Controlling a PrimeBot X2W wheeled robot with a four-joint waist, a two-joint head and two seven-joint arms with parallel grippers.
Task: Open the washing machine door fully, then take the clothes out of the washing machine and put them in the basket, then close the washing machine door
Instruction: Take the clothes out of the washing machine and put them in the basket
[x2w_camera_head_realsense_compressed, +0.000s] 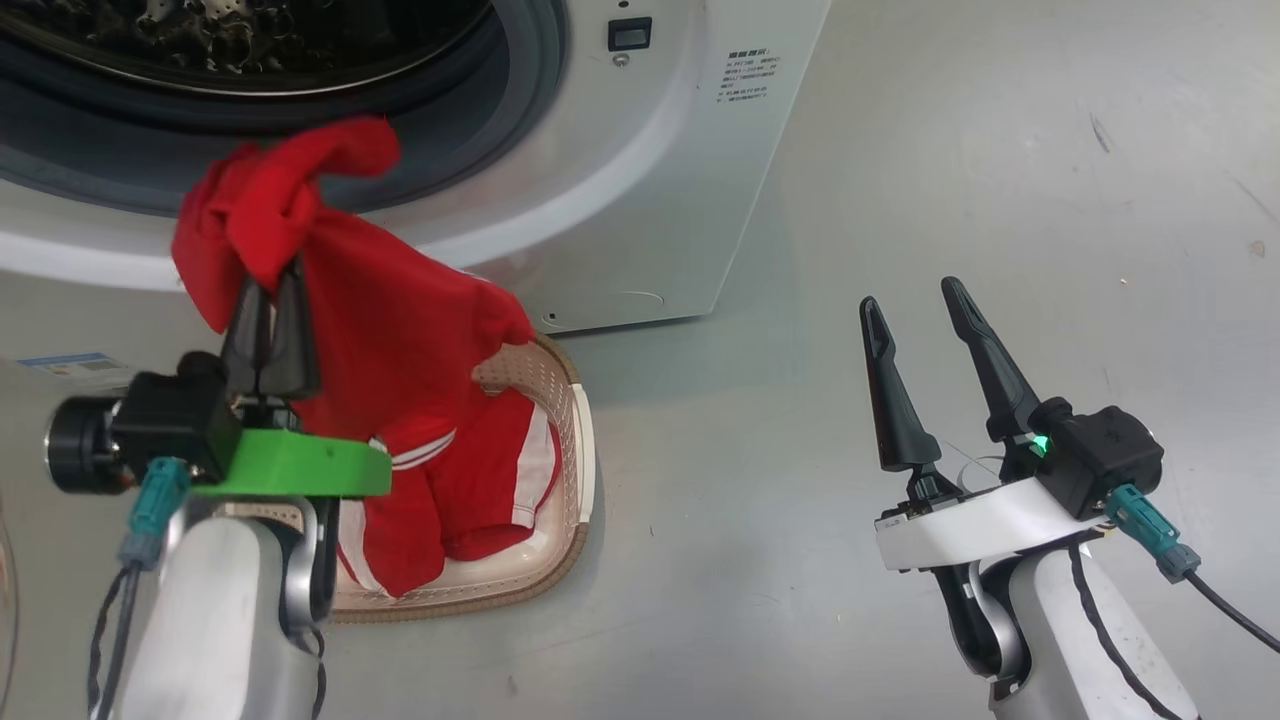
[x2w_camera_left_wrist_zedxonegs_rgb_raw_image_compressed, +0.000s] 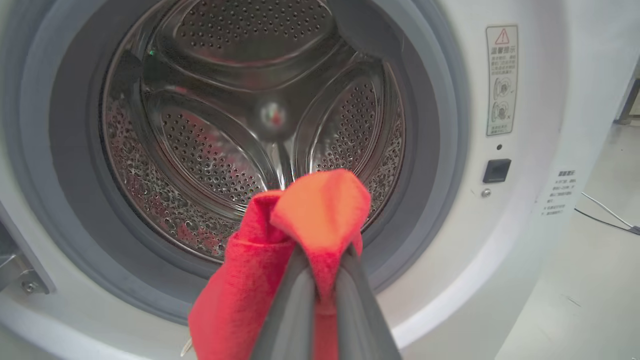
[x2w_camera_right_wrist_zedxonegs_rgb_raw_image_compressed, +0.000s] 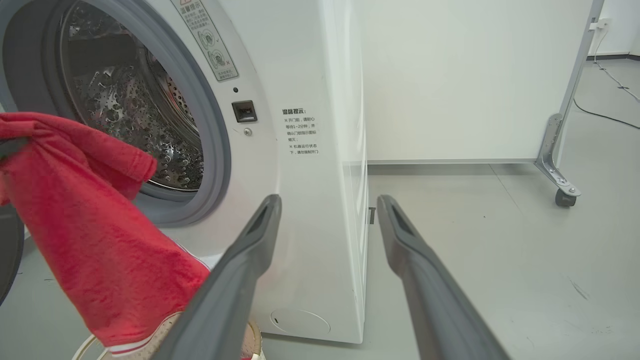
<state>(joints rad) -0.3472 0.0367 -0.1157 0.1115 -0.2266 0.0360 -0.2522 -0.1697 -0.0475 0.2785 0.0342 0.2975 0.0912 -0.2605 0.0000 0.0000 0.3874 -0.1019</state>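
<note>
The washing machine (x2w_camera_head_realsense_compressed: 640, 200) stands with its port open, and its steel drum (x2w_camera_left_wrist_zedxonegs_rgb_raw_image_compressed: 225, 125) looks bare. A black curved edge at the far left of the right wrist view is the washing machine door (x2w_camera_right_wrist_zedxonegs_rgb_raw_image_compressed: 9, 255). My left gripper (x2w_camera_head_realsense_compressed: 272, 290) is shut on a bunch of the red clothes (x2w_camera_head_realsense_compressed: 400, 310), in front of the port and above the basket (x2w_camera_head_realsense_compressed: 583, 440). The cloth (x2w_camera_left_wrist_zedxonegs_rgb_raw_image_compressed: 320, 205) is pinched between its fingers. The garment hangs down into the basket, where more red fabric with white stripes (x2w_camera_head_realsense_compressed: 500, 480) lies. My right gripper (x2w_camera_head_realsense_compressed: 909, 295) is open and holds nothing, off to the right over the floor.
Grey floor (x2w_camera_head_realsense_compressed: 950, 150) spreads to the right of the machine. Behind it stands a white panel on a castor foot (x2w_camera_right_wrist_zedxonegs_rgb_raw_image_compressed: 562, 192), with a cable on the floor beyond. The basket sits on the floor right against the machine's front.
</note>
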